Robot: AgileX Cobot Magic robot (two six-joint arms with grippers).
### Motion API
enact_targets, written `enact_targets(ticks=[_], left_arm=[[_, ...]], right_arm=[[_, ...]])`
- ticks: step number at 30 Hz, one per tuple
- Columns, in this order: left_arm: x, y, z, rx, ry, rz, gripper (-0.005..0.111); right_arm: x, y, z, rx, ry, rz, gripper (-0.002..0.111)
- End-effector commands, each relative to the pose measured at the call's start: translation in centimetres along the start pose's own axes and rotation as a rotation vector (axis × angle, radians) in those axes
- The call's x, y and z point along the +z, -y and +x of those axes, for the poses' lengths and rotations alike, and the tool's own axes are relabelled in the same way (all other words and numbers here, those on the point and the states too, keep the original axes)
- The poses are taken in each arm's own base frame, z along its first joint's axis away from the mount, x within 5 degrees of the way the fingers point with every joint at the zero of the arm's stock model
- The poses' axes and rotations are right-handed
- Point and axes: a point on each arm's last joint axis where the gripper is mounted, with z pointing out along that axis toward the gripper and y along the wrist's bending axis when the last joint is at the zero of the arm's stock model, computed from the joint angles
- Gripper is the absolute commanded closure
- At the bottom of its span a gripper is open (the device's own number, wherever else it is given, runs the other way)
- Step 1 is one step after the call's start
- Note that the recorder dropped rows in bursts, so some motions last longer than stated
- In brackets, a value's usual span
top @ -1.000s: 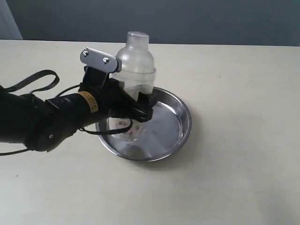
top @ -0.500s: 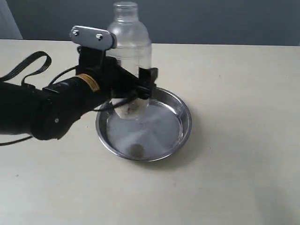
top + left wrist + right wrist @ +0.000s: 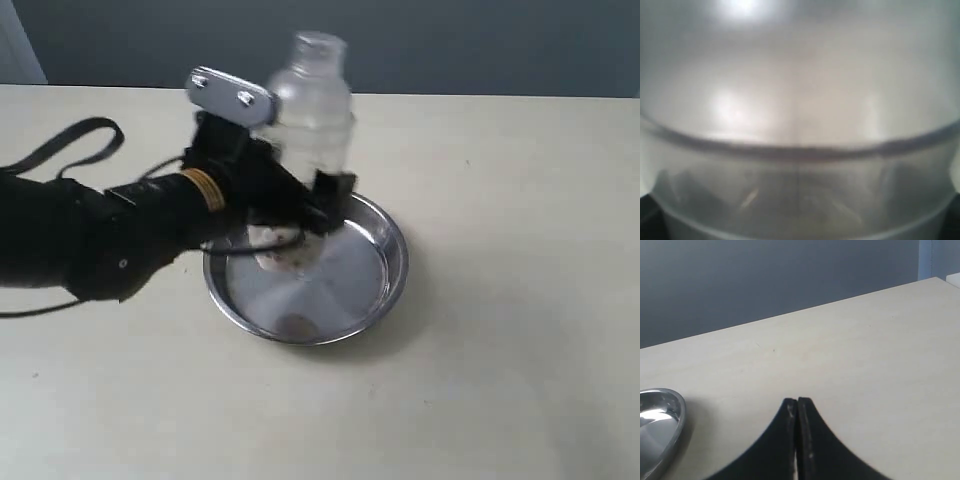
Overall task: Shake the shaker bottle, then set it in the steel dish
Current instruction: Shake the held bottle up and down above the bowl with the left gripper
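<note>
The frosted clear shaker bottle (image 3: 312, 110) is held upright and blurred above the near-left part of the steel dish (image 3: 385, 235), brown granules at its bottom. My left gripper (image 3: 300, 205) is shut on the bottle's lower body. The bottle's wall (image 3: 800, 100) fills the left wrist view and the black fingertips show at both bottom corners there. My right gripper (image 3: 797, 401) is shut and empty over bare table, with the dish rim (image 3: 675, 415) at one side of that view. The right arm is outside the exterior view.
The left arm with its black cables (image 3: 70, 150) stretches in from the left over the beige table (image 3: 520, 330). A dark wall runs behind the table's far edge.
The bottle rose with my left gripper from the dish floor, then shifted right and slightly down; it is blurred now. The dish has stayed in place.
</note>
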Motion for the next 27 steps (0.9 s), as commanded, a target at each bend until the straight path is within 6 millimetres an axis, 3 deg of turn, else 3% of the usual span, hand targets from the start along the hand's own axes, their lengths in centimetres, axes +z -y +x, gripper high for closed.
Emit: enact_targets(ticks=[1,2,4,5,6,7,8,9,11,12,13,15,16,17,18,21,23,25,27], left_arm=[[-1.0,3.2,-0.7,0.456,0.01,0.274,0.106],[-0.6,2.2,-0.9,0.317,0.012,0.196,0.106],[0.3,-2.3,-1.2,-0.152,0.064,-0.107,0.106],[0.5,-2.9,-1.0,-0.294,0.066,-0.163,0.106],[0.4,-1.3,-0.9,-0.087,0.022,-0.052,0.106],[-0.1,1.1,-0.6,0.228,-0.018,0.121,0.106],[-0.6,2.5,-0.4,0.404,-0.034,0.219,0.106],[-0.7,2.9,-0.4,0.418,-0.029,0.241,0.106],[0.1,-0.4,-1.4,0.067,0.055,0.019,0.106],[0.3,-2.6,-1.6,-0.213,0.104,-0.133,0.106],[0.3,-2.5,-1.7,-0.275,0.102,-0.139,0.106],[-0.5,2.1,-1.3,0.308,-0.001,0.191,0.106],[-1.2,4.0,-0.9,0.515,-0.016,0.314,0.106],[-1.3,4.2,-0.9,0.476,-0.011,0.321,0.106],[-0.9,3.1,-1.4,0.336,0.013,0.241,0.106],[0.2,-1.6,-2.0,-0.149,0.091,-0.084,0.106],[-0.6,-0.1,-2.8,0.071,0.118,0.037,0.106],[-3.0,2.5,-5.1,0.291,0.29,0.22,0.106],[-5.3,2.9,-8.0,0.263,0.487,0.243,0.106]], right_arm=[[0.0,0.0,0.0,-0.008,0.012,-0.004,0.109],[0.0,0.0,0.0,-0.008,0.012,-0.004,0.109],[0.0,0.0,0.0,-0.008,0.012,-0.004,0.109],[0.0,0.0,0.0,-0.008,0.012,-0.004,0.109],[0.0,0.0,0.0,-0.008,0.012,-0.004,0.109],[0.0,0.0,0.0,-0.008,0.012,-0.004,0.109],[0.0,0.0,0.0,-0.008,0.012,-0.004,0.109],[0.0,0.0,0.0,-0.008,0.012,-0.004,0.109],[0.0,0.0,0.0,-0.008,0.012,-0.004,0.109],[0.0,0.0,0.0,-0.008,0.012,-0.004,0.109],[0.0,0.0,0.0,-0.008,0.012,-0.004,0.109],[0.0,0.0,0.0,-0.008,0.012,-0.004,0.109],[0.0,0.0,0.0,-0.008,0.012,-0.004,0.109],[0.0,0.0,0.0,-0.008,0.012,-0.004,0.109],[0.0,0.0,0.0,-0.008,0.012,-0.004,0.109],[0.0,0.0,0.0,-0.008,0.012,-0.004,0.109],[0.0,0.0,0.0,-0.008,0.012,-0.004,0.109],[0.0,0.0,0.0,-0.008,0.012,-0.004,0.109],[0.0,0.0,0.0,-0.008,0.012,-0.004,0.109]])
